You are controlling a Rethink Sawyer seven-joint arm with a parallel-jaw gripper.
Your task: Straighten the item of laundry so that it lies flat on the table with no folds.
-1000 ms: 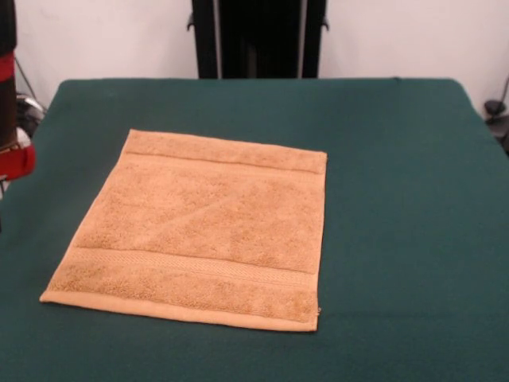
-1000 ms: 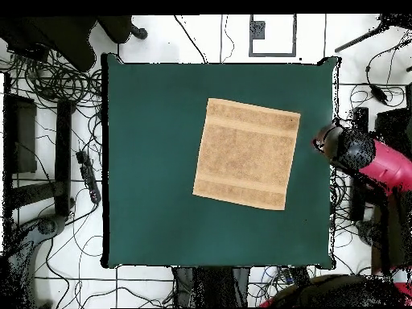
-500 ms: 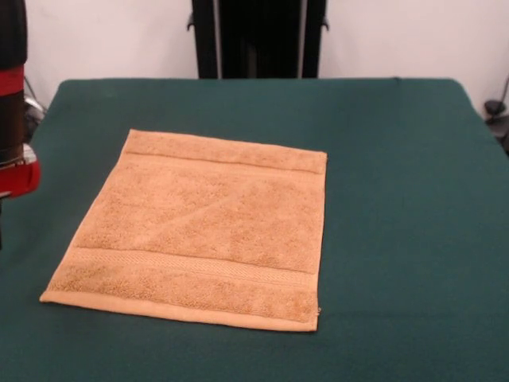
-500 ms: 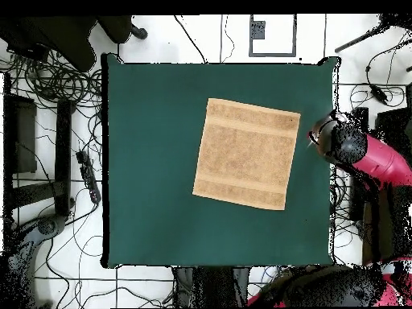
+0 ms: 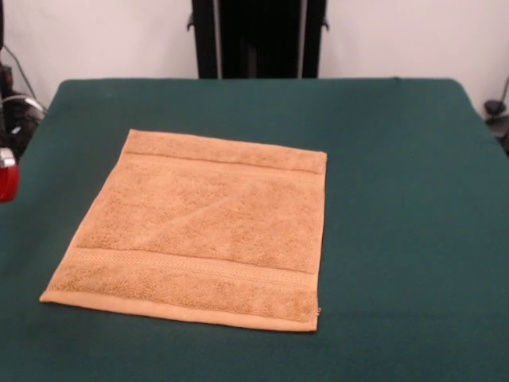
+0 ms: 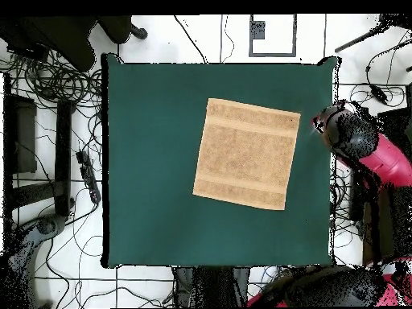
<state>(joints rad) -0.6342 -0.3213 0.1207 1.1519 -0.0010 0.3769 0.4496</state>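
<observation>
Dark green cloth covered the table (image 5: pixel 398 199), and behind its far edge in the front view stood the black pedestal (image 5: pixel 258 38) against a white wall. On that cloth the golden-orange towel (image 5: pixel 199 227) lay spread out flat, roughly square, with one woven band (image 5: pixel 183 264) running near its front edge and another near its far edge; a faint diagonal crease crossed its middle, and a tiny white label (image 5: pixel 320 311) peeked out at the front right corner.

From overhead, the towel (image 6: pixel 246 153) sat on the table (image 6: pixel 153 201) somewhat toward the side where the arm was. The red and black arm (image 6: pixel 378 161) hung outside the table's edge, and the gripper (image 6: pixel 342 129) at its dark end was just inside that edge, over the cloth. Seen from the gripper, the towel lay well apart, inward across the cloth, with bare green between them. Whether the gripper was wide or narrow could not be told from either view. In the front view only a sliver of the red arm (image 5: pixel 6 173) showed at the left border. Cables (image 6: pixel 56 88) littered the floor around the table
</observation>
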